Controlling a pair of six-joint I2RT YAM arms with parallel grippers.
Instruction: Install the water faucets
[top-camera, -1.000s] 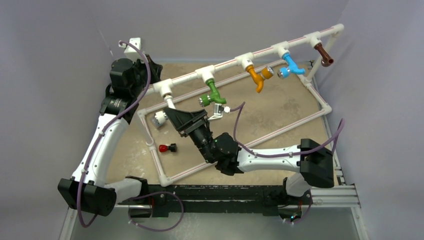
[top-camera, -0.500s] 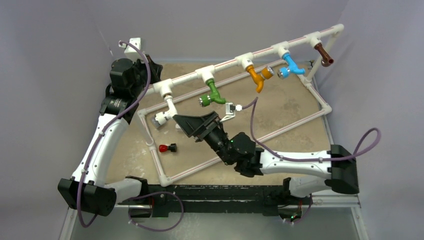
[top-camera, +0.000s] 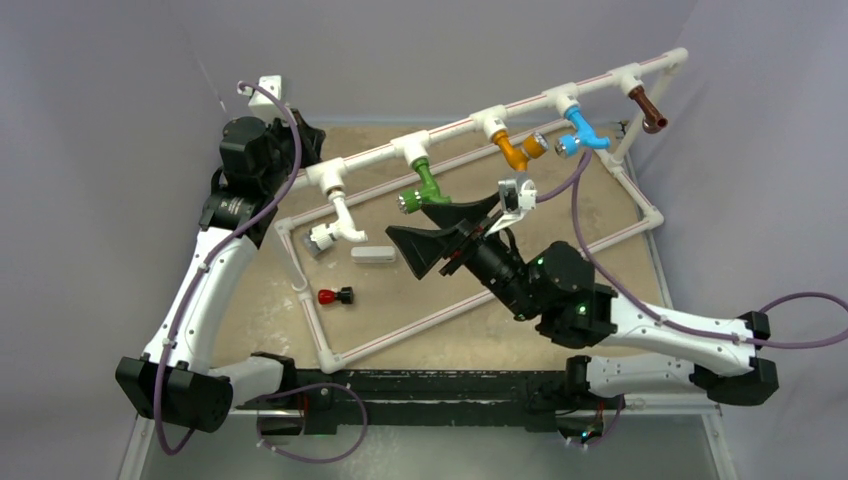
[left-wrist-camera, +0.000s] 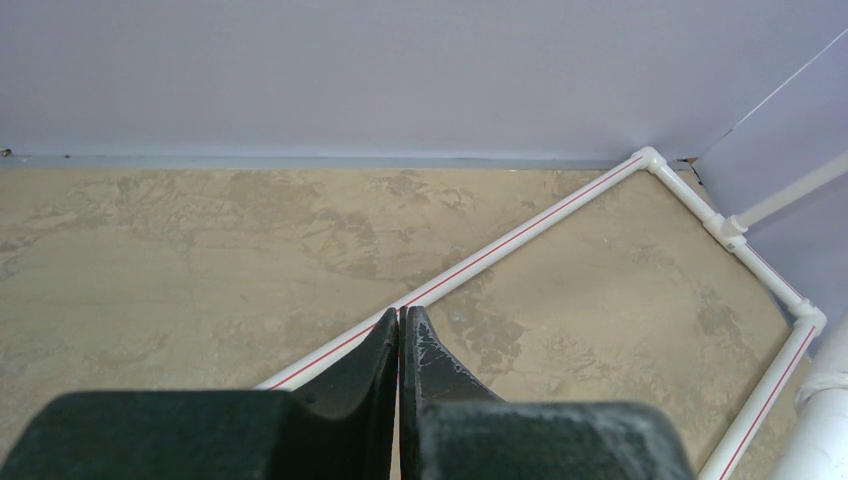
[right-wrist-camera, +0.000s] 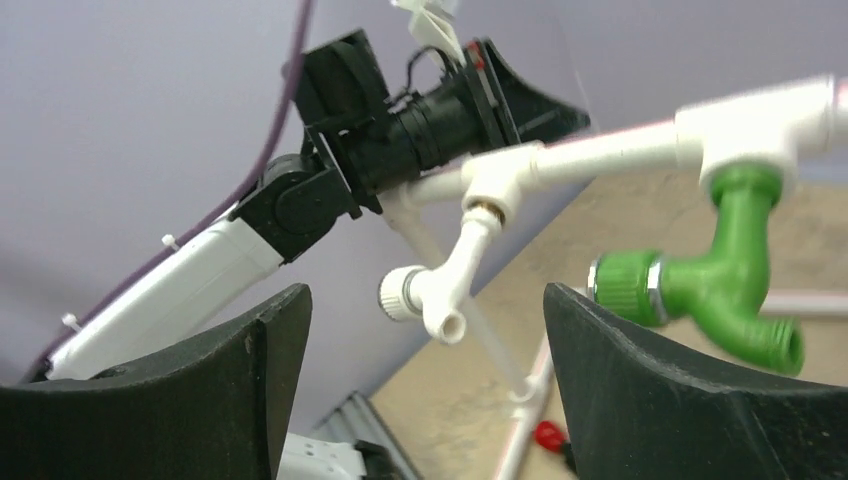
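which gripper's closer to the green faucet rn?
Right. The right gripper sits open just on the near side of the green faucet; the left gripper is shut, off at the far-left corner.

White faucet (top-camera: 343, 225), green (top-camera: 428, 188), orange (top-camera: 512, 152), blue (top-camera: 583, 133), brown (top-camera: 648, 107) hang in a row from the pipe (top-camera: 457, 129).

The tan, mottled bench (top-camera: 255, 300) carries a white pipe frame (top-camera: 400, 331). Just beside the right arm's fingers (top-camera: 418, 250), on their left-arm side, lies a short white piece (top-camera: 373, 254), perhaps a fitting; a red-and-black piece (top-camera: 335, 296) lies farther out.
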